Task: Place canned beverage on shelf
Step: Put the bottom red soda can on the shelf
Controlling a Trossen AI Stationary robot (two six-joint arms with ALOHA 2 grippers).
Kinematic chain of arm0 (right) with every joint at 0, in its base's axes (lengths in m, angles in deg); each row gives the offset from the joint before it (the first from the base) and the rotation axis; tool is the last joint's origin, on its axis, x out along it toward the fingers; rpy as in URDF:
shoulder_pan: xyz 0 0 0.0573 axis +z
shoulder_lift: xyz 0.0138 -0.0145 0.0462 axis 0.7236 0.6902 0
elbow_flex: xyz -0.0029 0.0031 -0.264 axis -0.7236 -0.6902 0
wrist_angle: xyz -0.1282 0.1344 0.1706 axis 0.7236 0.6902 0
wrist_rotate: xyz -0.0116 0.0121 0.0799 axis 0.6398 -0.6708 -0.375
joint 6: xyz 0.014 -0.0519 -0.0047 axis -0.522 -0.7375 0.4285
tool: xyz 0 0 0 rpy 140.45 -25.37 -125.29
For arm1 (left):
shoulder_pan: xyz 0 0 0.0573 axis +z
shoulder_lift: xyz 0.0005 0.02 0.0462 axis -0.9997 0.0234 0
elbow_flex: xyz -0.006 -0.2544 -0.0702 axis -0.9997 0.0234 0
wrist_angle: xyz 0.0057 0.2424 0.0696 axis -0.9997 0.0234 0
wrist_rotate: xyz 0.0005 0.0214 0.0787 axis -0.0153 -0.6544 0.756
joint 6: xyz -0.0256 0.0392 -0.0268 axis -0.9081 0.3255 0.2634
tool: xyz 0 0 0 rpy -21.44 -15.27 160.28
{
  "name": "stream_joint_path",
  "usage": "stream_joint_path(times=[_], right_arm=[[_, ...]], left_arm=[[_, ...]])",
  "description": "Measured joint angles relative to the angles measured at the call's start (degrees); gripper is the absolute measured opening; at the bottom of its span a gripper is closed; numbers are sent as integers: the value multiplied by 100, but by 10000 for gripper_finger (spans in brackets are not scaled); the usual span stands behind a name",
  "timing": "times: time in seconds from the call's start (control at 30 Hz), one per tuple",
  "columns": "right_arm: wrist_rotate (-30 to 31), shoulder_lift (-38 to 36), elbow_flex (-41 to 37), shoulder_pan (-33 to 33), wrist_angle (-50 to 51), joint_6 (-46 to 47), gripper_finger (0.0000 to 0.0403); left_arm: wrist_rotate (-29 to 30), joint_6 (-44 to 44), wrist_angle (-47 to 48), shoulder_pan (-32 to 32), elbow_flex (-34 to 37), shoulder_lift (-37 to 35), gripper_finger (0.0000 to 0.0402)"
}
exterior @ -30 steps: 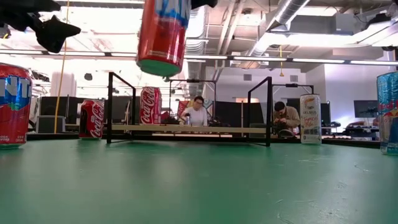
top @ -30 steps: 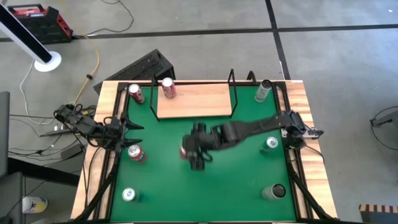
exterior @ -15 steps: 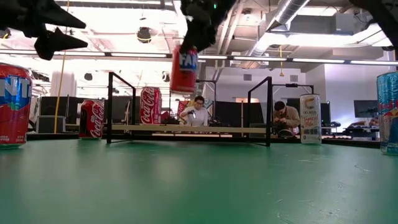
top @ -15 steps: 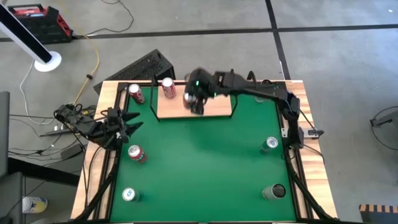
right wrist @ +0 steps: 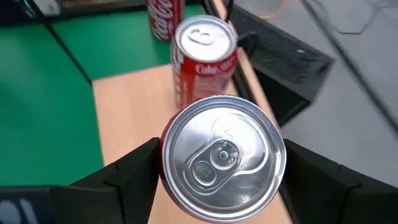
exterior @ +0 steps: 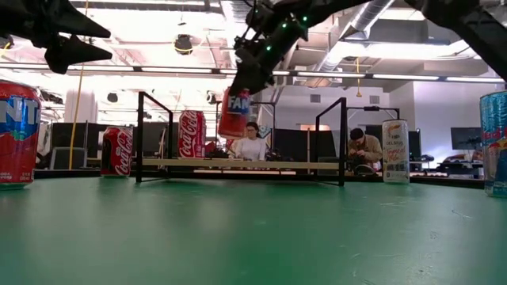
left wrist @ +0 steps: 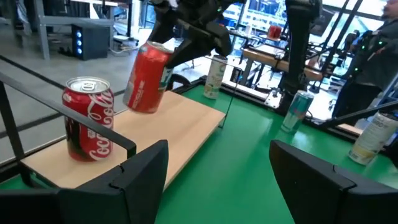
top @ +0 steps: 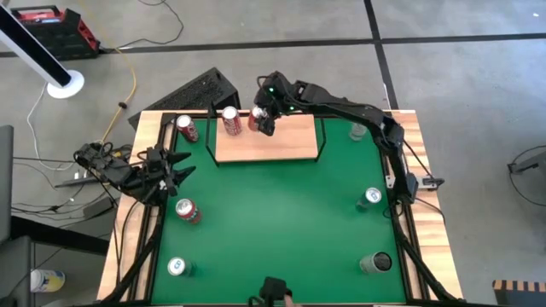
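My right gripper is shut on a red Fanta can above the far part of the pale-wood shelf board. The can also shows in the left wrist view and, top-on, in the right wrist view. A Coca-Cola can stands upright on the board just beside it, toward the table's left. My left gripper is open and empty at the table's left edge. My right gripper pinches the Fanta can's upper side walls between its two fingers, one on each side. The fingers come from above, slanting down. The can hangs tilted below them, its bottom clear of the board.
Black wire frames stand at the shelf's ends. A Coca-Cola can stands left of the shelf and a tall can right of it. More cans stand on the green mat at the left and right.
My right gripper has carried the Fanta can from over the table's middle toward the far edge, over the shelf, then down and slightly left beside the Coca-Cola can. The can stays held and clear of the board, now tilted.
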Motion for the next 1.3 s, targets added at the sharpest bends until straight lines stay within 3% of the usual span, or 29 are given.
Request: stream_joint_path(times=[0.53,0.9,1.3], right_arm=[[-231,369,1,-132,584,91,313],[-239,366,3,-138,749,-36,387],[-234,-164,3,-138,892,136,391]], left_arm=[[-59,146,2,1,0,0,264],[-55,170,4,1,-1,0,264],[-55,176,44,-1,0,0,264]])
